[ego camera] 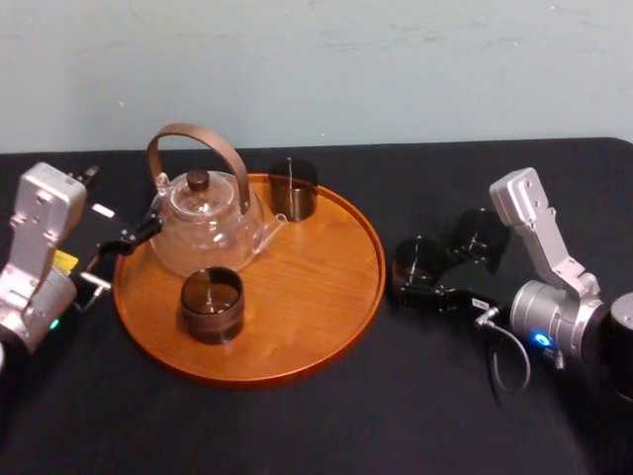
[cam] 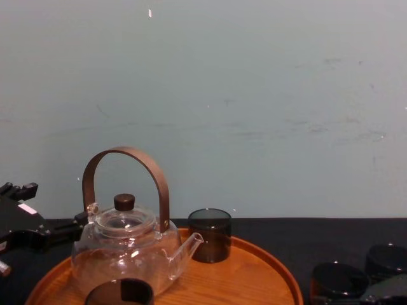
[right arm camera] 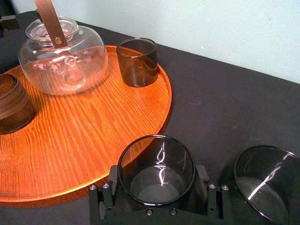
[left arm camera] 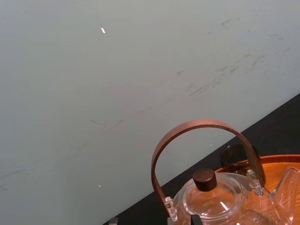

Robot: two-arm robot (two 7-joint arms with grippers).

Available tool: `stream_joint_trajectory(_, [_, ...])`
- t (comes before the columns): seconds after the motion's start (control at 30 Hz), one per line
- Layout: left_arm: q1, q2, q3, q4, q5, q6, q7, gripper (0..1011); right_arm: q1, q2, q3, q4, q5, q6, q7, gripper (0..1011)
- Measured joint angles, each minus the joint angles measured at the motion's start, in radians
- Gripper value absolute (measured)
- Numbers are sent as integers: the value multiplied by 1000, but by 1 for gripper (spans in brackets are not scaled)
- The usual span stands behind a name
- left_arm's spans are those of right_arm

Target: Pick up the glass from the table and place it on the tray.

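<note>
I have the glass (ego camera: 415,265) between my open fingers; the tray (ego camera: 336,297) lies just left of the fingers.
My left gripper (ego camera: 134,236) idles by the teapot (ego camera: 203,223). Right of the tray, the glass stands upright on the bench (ego camera: 297,426), with the fingers of my right gripper (right arm camera: 157,180) open on both its sides; another glass (right arm camera: 267,183) sits just beyond.

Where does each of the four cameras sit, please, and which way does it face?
Head: high, looking down on table and tray; left end effector by the teapot, right end effector open around a glass.
Chest: low, looking across the tray at the wall; left end effector at its left edge.
Left wrist: looks over the teapot's handle to the wall.
Right wrist: looks along its own end effector, past the glass, to the tray.
Head and right wrist share a second glass on the table.
</note>
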Motion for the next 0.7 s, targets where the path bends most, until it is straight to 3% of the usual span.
stream_joint_trajectory(0.6, [0, 0, 0, 0, 0, 0, 0, 1001, 12, -5, -8, 14, 0, -1, 4, 1002])
stream_joint_trajectory(0.7, [0, 0, 0, 0, 0, 0, 0, 1001, 12, -5, -8, 13, 0, -1, 4, 952])
